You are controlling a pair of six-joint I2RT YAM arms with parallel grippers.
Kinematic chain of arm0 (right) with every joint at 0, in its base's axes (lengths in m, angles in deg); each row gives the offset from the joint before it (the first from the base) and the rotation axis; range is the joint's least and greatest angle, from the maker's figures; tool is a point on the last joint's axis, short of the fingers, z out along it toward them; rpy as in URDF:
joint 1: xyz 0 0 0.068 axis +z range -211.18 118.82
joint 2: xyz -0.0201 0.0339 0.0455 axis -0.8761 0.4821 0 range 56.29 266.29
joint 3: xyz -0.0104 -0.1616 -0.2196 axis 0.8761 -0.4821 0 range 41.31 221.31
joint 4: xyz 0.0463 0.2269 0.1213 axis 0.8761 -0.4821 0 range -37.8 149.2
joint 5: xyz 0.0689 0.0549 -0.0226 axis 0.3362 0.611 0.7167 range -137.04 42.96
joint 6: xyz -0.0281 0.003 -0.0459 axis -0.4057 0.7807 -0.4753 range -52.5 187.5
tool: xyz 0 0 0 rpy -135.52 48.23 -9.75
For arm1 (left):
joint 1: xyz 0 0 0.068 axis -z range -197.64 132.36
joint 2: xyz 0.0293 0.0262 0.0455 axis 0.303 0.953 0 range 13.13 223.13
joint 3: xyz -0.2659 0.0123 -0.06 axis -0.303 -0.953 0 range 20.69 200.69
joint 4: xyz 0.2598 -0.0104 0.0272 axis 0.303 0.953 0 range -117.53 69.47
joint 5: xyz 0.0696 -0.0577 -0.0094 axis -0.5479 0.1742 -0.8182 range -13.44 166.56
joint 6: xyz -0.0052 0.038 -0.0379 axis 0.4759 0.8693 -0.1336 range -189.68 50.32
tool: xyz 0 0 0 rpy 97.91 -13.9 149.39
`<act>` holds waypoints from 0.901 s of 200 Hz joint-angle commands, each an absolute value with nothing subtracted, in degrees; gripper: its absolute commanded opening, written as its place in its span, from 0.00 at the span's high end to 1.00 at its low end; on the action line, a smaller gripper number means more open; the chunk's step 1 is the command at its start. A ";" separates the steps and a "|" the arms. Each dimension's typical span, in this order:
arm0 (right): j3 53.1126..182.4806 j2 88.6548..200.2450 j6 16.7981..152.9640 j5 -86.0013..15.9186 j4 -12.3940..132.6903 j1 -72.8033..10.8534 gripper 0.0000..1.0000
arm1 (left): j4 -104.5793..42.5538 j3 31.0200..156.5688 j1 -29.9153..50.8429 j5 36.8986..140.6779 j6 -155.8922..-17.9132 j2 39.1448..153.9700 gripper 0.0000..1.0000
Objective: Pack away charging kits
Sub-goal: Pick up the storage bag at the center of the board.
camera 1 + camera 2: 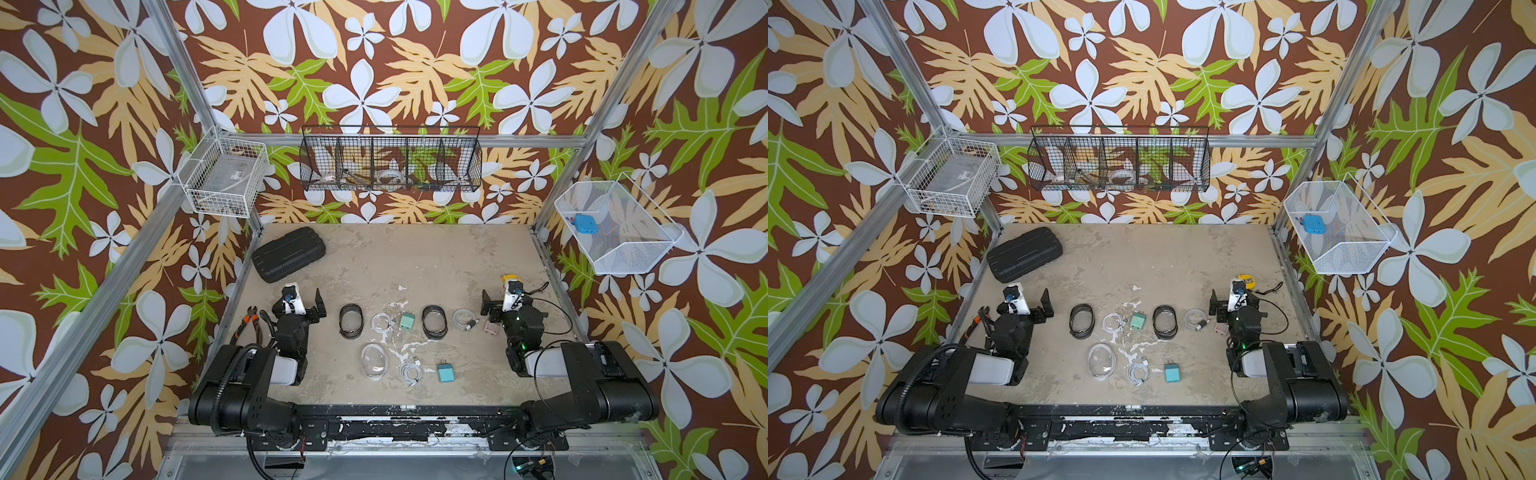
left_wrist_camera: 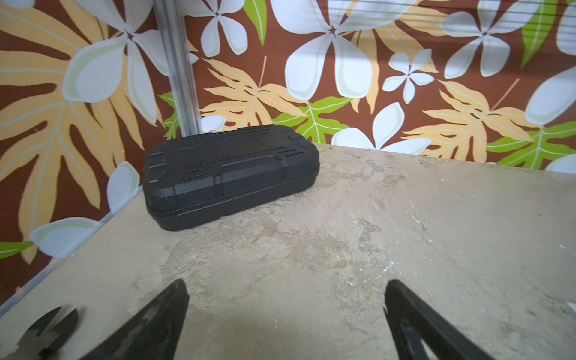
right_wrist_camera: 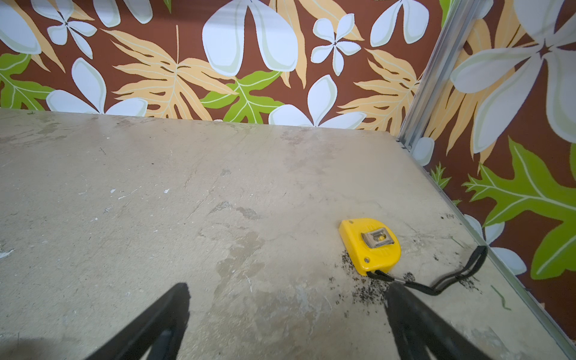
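Charging kits [image 1: 407, 322] lie spread between the left pincer [image 2: 286, 285] and the right pincer [image 3: 286, 286], both released and empty.

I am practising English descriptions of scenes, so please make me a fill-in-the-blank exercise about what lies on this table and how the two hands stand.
1. The left hand and the right hand both stand ___ and hold nothing.
2. On the table lie ___ coiled white cables.
3. The yellow tape measure lies close to the ___ hand.
4. The bright blue plug block sits in a white mesh ___ on the wall.
Missing words: open; four; right; basket.
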State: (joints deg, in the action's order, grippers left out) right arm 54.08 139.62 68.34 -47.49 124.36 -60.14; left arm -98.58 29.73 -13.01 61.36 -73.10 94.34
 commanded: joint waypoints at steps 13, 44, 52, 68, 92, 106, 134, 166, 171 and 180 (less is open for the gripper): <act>64.53 129.98 68.72 -46.84 103.50 -60.06 0.00 | -80.15 37.86 -13.08 53.99 -76.37 88.04 0.00; 69.36 122.91 84.19 -57.37 92.94 -60.73 0.00 | -52.39 53.96 -13.11 49.16 -81.99 87.75 0.00; 72.42 123.43 84.82 -56.18 87.66 -60.73 0.00 | -45.94 57.61 -13.07 48.86 -84.25 87.94 0.00; 76.71 124.07 85.31 -48.84 80.65 -60.65 0.06 | -36.70 62.40 -12.90 51.47 -87.07 86.69 0.03; 79.39 121.22 84.82 -45.30 73.45 -56.09 0.08 | -21.12 69.37 -9.94 54.68 -90.25 84.87 0.05; 80.52 119.68 84.39 -45.40 69.00 -51.38 0.09 | -12.24 72.45 -6.63 59.01 -91.03 85.08 0.12; 82.15 118.78 84.11 -44.17 62.06 -43.55 0.11 | -1.29 73.58 3.50 64.56 -94.96 84.05 0.25; 84.92 119.98 83.86 -39.17 58.39 -42.04 0.12 | 2.17 72.65 13.15 62.08 -99.66 82.17 0.18; 85.58 120.58 83.78 -38.47 57.88 -41.95 0.12 | 2.34 72.55 13.64 62.46 -99.83 82.70 0.18; 86.48 121.79 83.76 -37.46 57.62 -41.90 0.12 | 2.44 72.55 14.49 63.18 -99.65 83.99 0.18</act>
State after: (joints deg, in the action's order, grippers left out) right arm 84.42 119.99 83.79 -41.89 61.28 -42.26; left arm -2.93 72.76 12.39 62.23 -96.45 82.45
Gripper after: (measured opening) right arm 0.879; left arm 0.825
